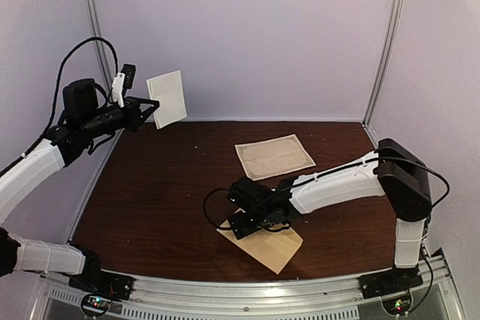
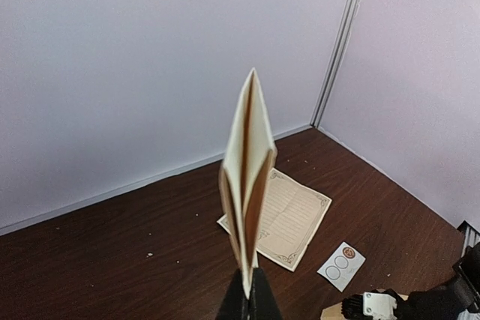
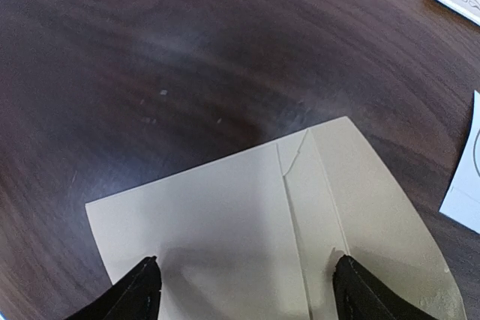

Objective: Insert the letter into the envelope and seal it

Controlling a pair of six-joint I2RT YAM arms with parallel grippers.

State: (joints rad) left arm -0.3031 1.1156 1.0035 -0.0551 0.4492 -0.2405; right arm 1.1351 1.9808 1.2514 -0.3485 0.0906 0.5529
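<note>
My left gripper [image 1: 152, 106] is raised at the back left and shut on the left edge of a folded cream letter [image 1: 166, 99]. In the left wrist view the letter [image 2: 247, 177] stands upright out of the shut gripper [image 2: 251, 299], its folds slightly spread. The tan envelope [image 1: 271, 246] lies flat near the table's front edge. My right gripper [image 1: 244, 222] is low over its left part. In the right wrist view the gripper [image 3: 244, 266] is open and empty, its fingertips [image 3: 144, 271] spread across the envelope [image 3: 240, 215], whose flap side lies to the right.
A flat lined sheet with an ornate border [image 1: 274, 156] lies at the middle back; it also shows in the left wrist view [image 2: 294, 215]. A small white card with round stickers [image 2: 341, 265] lies between that sheet and the envelope. Walls and metal posts [image 1: 386, 43] enclose the table.
</note>
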